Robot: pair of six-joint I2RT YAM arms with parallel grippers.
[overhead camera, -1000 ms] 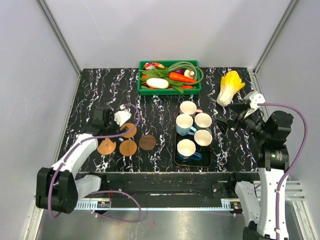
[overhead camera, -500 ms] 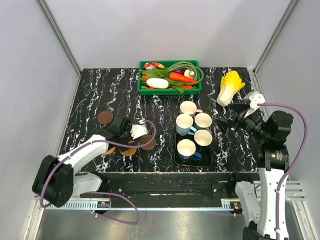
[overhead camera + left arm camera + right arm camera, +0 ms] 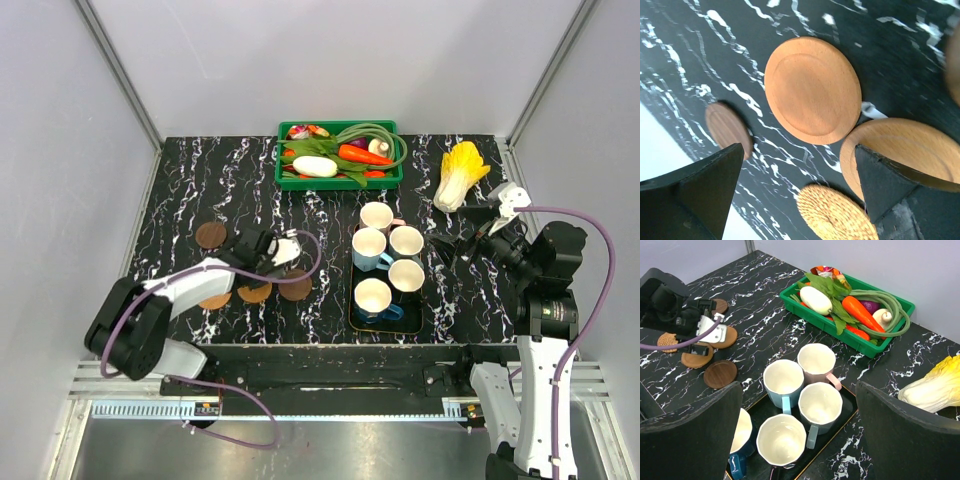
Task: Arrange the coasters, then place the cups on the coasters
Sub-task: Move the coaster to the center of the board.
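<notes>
From above, a green basket (image 3: 283, 182) of vegetables sits at the middle of the worktop's (image 3: 180, 190) far edge. A black tray (image 3: 352, 305) right of centre carries all five cups (image 3: 373, 296), upright and tightly clustered. A cabbage (image 3: 460, 172) lies near the far right corner. The coasters (image 3: 295, 287) lie on the left half: a dark coaster (image 3: 210, 235) sits alone nearer the left edge, and the rest are bunched toward the front edge, beside and under the left gripper (image 3: 250, 243). The right gripper (image 3: 460, 245) hangs just right of the tray. Grey walls close the back and sides, and a strip of worktop separates coasters from tray. The left wrist view shows that gripper's fingers (image 3: 695, 200) spread wide, pinching nothing, above two pale wooden coasters (image 3: 812, 90) that meet at their edges. A woven coaster (image 3: 835, 220) lies just beside them. The right wrist view shows its fingers (image 3: 910, 440) equally wide apart and empty, above the cups' cream insides, with the basket beyond.
</notes>
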